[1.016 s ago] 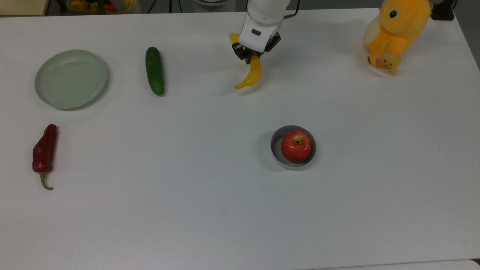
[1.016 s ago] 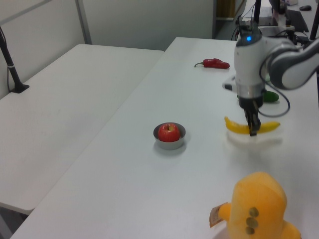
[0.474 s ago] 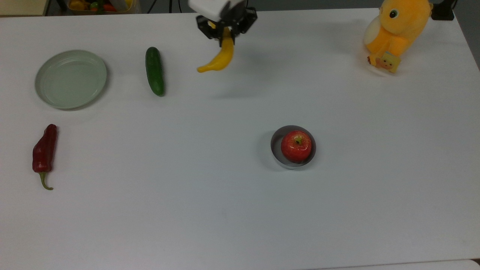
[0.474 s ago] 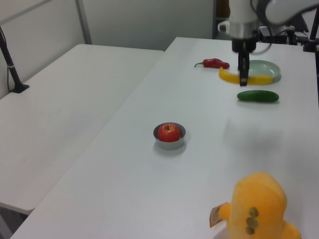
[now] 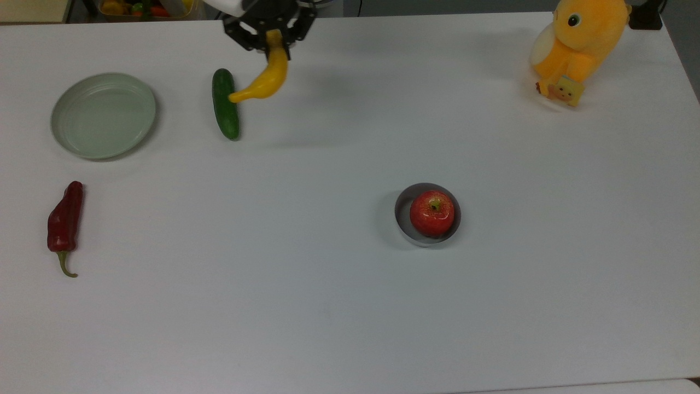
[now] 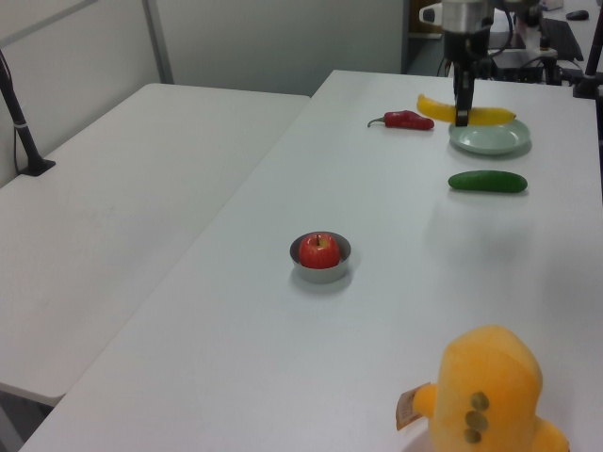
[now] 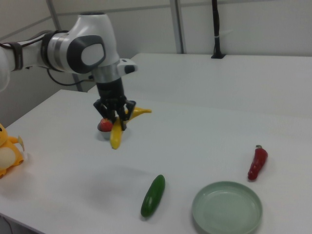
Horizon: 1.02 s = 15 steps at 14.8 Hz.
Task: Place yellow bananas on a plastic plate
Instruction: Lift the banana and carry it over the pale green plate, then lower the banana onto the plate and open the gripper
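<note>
- the white table (image 5: 350,306) carries everything, and every loose item on it sits well apart from its neighbours.
- the robot arm (image 7: 73,48) reaches out over the table, seen most fully in the right view.
- the orange plush toy (image 5: 574,44) sits at the top view's far right corner, well away from the work.
- the plastic plate (image 5: 103,115) lies bare at the top view's left, with nothing in it.
- the yellow banana (image 5: 266,76) hangs in the air, lifted clear of the table; in the top view its lower tip overlaps the cucumber (image 5: 225,103), but it is above it, not touching.
- the red chilli pepper (image 5: 64,221) lies below the plate in the top view.
- the red apple (image 5: 432,213) sits inside the small grey dish (image 5: 402,219), out of the way.
- the gripper (image 5: 269,36) is clamped on the banana near its middle, so the fruit sticks out on both sides of the fingers.
- step in hand, as i judge it: the carry, with the banana between its pickup spot and the plate.
- next move calls for travelling on past the cucumber toward the top view's left, centring over the plate, lowering, then releasing so the long fruit lands inside the rim.
</note>
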Each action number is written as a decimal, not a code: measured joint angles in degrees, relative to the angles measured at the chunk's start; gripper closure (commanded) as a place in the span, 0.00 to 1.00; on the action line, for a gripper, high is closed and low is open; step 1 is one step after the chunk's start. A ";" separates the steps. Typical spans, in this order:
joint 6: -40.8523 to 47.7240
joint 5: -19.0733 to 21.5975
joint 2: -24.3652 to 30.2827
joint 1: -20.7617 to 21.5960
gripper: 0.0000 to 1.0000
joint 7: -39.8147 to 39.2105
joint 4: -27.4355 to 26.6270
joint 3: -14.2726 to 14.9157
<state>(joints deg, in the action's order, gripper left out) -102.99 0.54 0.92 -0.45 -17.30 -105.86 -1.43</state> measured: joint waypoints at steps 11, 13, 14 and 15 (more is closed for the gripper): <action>-5.98 0.00 -5.02 -1.68 1.00 -18.17 2.76 14.98; -9.28 0.00 -7.49 -1.79 1.00 -18.70 2.76 17.00; -10.70 0.00 -9.03 -2.16 1.00 -19.29 2.76 17.83; -11.39 0.00 -9.98 -2.52 1.00 -19.52 2.75 18.14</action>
<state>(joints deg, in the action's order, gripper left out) -114.38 0.54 -9.06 -2.97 -36.82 -103.11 16.71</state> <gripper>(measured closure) 0.727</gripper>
